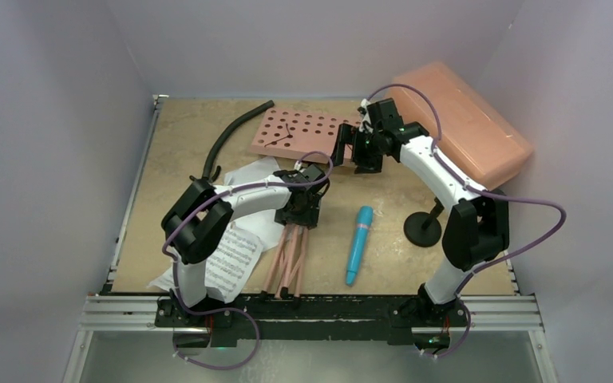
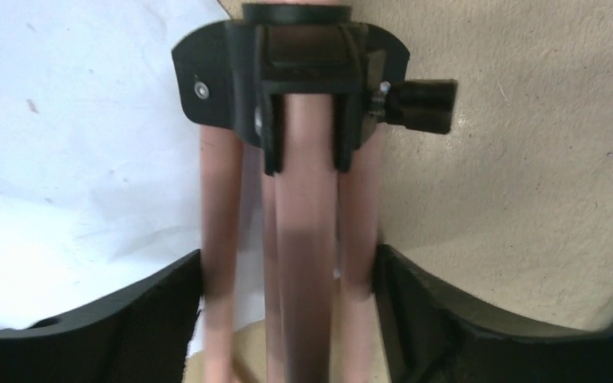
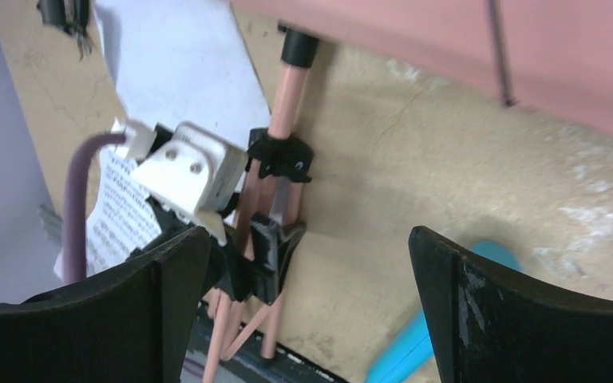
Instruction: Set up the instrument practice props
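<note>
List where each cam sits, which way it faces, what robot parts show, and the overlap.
Top external: fixed above and behind the bases, looking down on the table; both arms whole, left gripper on the legs of the pink music stand, right gripper open beyond.
Left wrist: on the left arm, facing down; its fingers are closing around the stand's legs.
Right wrist: on the right arm, facing down past its open fingers at the left gripper, stand and blue microphone.
Shared: stand legs, in all three.
</note>
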`<state>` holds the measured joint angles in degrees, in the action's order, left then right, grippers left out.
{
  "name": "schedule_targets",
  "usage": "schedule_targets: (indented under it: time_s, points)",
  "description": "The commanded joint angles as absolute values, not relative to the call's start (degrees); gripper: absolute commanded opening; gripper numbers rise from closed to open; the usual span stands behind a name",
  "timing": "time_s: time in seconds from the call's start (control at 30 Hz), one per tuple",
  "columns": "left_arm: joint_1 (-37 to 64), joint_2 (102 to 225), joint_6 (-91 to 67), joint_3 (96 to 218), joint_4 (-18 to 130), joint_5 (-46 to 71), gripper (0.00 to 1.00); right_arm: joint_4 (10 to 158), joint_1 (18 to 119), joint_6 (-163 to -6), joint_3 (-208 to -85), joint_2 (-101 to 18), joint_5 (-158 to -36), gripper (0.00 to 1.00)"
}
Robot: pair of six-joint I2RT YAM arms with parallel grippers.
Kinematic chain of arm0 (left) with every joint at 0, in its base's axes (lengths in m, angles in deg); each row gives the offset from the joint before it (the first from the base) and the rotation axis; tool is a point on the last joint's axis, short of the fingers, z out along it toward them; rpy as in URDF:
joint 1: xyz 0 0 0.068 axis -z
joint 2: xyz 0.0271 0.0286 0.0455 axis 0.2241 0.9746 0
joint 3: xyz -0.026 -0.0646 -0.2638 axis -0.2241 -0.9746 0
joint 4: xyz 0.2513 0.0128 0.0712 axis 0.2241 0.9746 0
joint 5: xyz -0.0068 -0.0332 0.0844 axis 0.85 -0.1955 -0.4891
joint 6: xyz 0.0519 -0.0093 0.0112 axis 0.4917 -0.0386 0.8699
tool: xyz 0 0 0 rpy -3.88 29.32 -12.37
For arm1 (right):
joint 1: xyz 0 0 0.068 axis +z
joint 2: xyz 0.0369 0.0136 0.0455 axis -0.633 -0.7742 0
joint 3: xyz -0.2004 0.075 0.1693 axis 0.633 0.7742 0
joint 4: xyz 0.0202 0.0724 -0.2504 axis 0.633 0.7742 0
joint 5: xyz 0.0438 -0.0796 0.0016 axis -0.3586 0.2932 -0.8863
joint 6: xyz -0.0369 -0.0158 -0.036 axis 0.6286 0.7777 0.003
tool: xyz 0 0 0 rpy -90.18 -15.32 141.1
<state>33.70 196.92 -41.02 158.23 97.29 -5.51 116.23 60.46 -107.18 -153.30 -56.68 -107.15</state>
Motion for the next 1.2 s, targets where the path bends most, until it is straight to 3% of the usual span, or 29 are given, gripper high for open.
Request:
schedule_targets:
  time_s: [0.0, 0.23, 0.6, 0.9, 1.17]
  points:
    - [33.92, 196.68, -41.52, 155.98, 97.19, -6.48, 0.60, 119.16, 56.27, -104.58, -158.31, -56.69, -101.54, 0.98]
    - [33.91, 195.52, -41.93, 157.44, 97.24, -4.84, 0.39, 119.42, 47.37, -102.94, -161.54, -59.14, -104.08, 0.98]
    - [33.90, 192.66, -42.43, 164.81, 100.03, -2.23, 0.00, 119.69, 45.92, -102.28, -164.57, -63.52, -106.06, 0.98]
    - [33.37, 191.43, -42.63, 171.11, 103.80, -2.73, 0.00, 119.07, 45.73, -102.70, -163.82, -64.14, -107.80, 0.98]
    - [29.81, 187.88, -40.32, 167.33, 105.28, -3.57, 0.00, 118.12, 45.60, -103.30, -163.58, -64.74, -111.09, 0.96]
